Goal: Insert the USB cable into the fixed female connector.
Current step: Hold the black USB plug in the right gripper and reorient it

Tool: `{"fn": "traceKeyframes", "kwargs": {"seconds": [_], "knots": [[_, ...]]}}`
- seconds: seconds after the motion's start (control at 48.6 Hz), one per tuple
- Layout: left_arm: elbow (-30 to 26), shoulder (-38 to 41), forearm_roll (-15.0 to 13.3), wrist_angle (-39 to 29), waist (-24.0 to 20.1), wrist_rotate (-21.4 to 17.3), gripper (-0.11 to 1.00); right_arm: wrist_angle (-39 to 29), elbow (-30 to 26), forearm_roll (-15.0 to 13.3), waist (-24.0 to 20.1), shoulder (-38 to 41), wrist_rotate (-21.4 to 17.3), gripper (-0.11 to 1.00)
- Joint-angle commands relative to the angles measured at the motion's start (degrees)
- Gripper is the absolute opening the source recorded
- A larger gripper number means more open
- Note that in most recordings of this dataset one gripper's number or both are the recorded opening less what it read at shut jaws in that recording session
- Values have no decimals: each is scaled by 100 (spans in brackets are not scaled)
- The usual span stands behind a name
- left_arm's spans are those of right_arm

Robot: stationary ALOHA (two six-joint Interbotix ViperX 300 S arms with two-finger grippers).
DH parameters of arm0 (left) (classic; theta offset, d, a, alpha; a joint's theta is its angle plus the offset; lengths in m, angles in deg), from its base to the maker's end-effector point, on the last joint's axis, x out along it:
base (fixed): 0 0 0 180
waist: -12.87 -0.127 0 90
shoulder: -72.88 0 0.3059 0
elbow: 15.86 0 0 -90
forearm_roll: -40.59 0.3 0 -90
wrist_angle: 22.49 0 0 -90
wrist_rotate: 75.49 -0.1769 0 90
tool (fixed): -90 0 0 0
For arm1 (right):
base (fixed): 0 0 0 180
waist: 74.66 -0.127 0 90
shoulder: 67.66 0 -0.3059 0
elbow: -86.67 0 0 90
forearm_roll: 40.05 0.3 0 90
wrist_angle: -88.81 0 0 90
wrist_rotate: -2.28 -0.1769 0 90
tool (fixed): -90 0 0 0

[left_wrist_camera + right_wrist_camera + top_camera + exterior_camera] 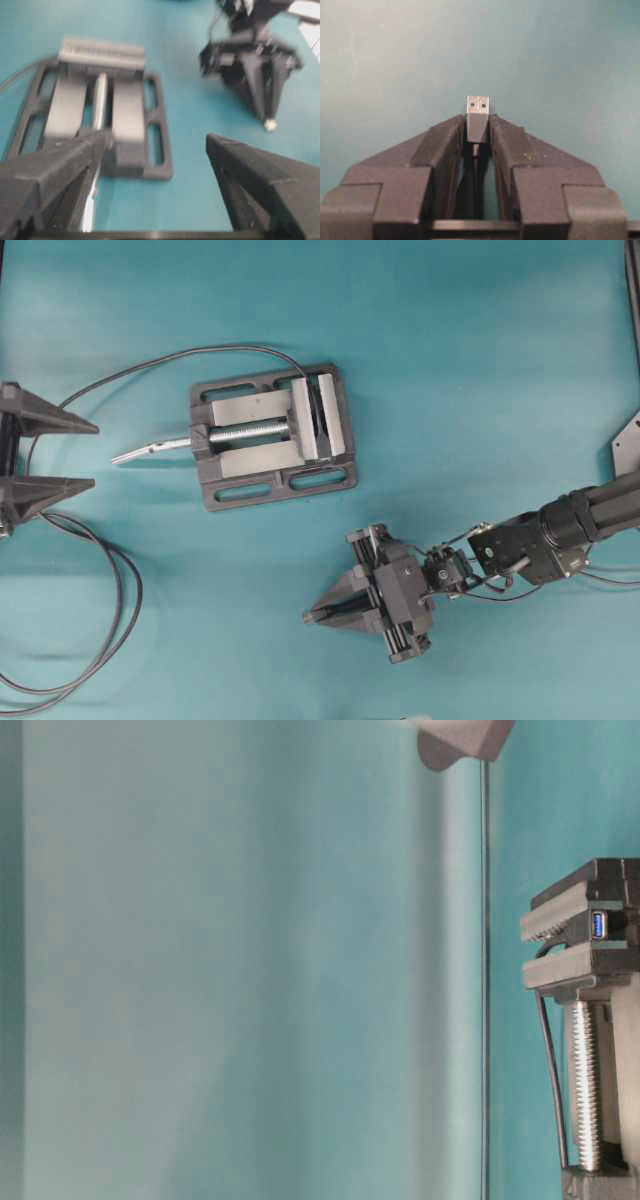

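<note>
Two claws, one vise and two cables are on the teal bench (450, 360). In the overhead view the left claw (95, 453) sits at the left edge, cut off by the frame, its two fingers spread wide with nothing between them. The right claw (312, 617), lower right of centre, is clenched on the plug of the USB cable (477, 127). Only the right wrist view shows this plainly: the dark plug body is pinched between the fingertips and its silver tip juts out past them, above bare bench. From overhead the plug is too small to make out.

The grey vise (272, 436) lies upper centre, its silver screw handle (150, 449) pointing left. The fixed female connector (599, 925) shows only in the table-level view, at the right edge, as a small dark housing with a blue insert clamped between the vise jaws. A long black cable (95, 640) loops at lower left. The left wrist view is blurred.
</note>
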Motion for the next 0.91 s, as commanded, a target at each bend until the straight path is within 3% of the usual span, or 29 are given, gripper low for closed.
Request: {"fn": "traceKeyframes", "kwargs": {"seconds": [0.0,0.288,0.432,0.885], "knots": [[62,26,18,-70,-35,-35,100,-62,-44,9,-35,-70,9,21],[79,9,18,-149,-35,-26,100,-88,-97,9,-26,-88,-9,21],[79,9,26,-149,-35,-26,100,-88,-79,141,-35,-185,-18,21],[79,0,18,-149,-35,-26,100,-53,325,1327,-62,-756,132,21]]}}
